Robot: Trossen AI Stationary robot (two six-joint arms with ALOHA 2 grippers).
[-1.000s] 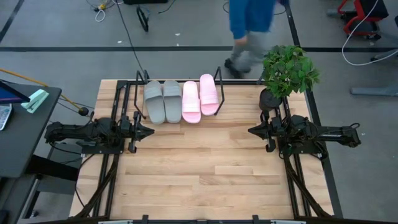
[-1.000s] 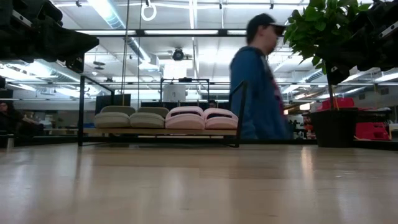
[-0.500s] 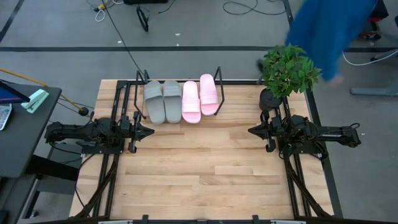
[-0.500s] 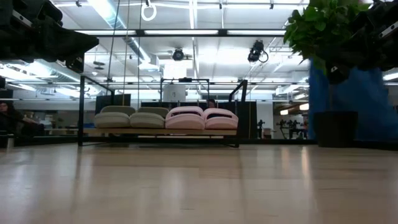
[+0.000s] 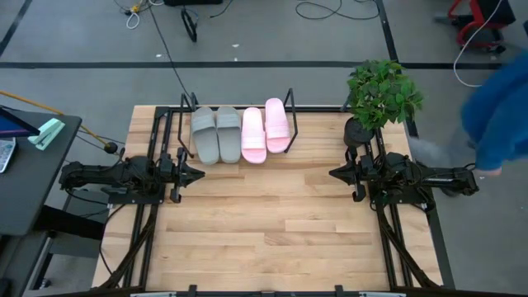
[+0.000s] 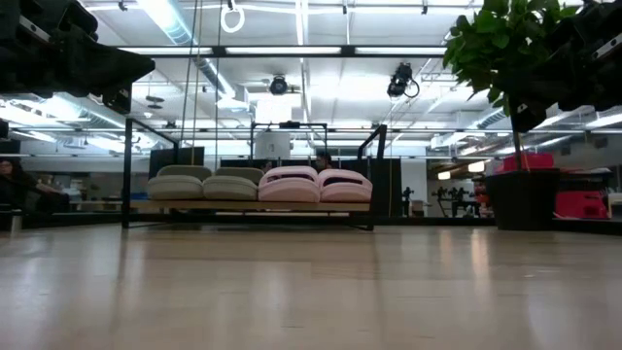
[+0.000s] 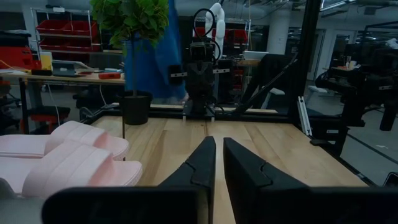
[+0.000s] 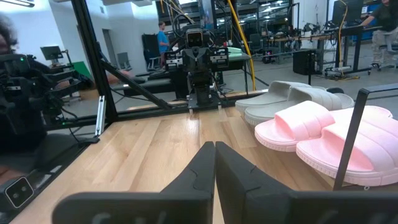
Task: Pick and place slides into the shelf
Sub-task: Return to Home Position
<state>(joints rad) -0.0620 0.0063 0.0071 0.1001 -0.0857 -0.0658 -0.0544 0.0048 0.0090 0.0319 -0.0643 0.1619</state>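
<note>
As seen from above, grey slides (image 5: 211, 134) and pink slides (image 5: 266, 130) lie side by side in the shelf (image 5: 291, 99) at the table's (image 5: 272, 223) far edge. The left gripper (image 5: 196, 173) and right gripper (image 5: 334, 173) flank the table. Low view: four slides in one row. Wrist views: both grippers' fingers clenched, empty.

Person (image 5: 503, 115) moved to rt edge.

grey slides (image 5: 211, 134), pink slides (image 5: 266, 130) side by side on shelf (image 5: 292, 115) | left tool (image 5: 198, 174) table-left | right tool (image 5: 333, 173) table-right | potted plant (image 5: 381, 92) far-right corner
</note>
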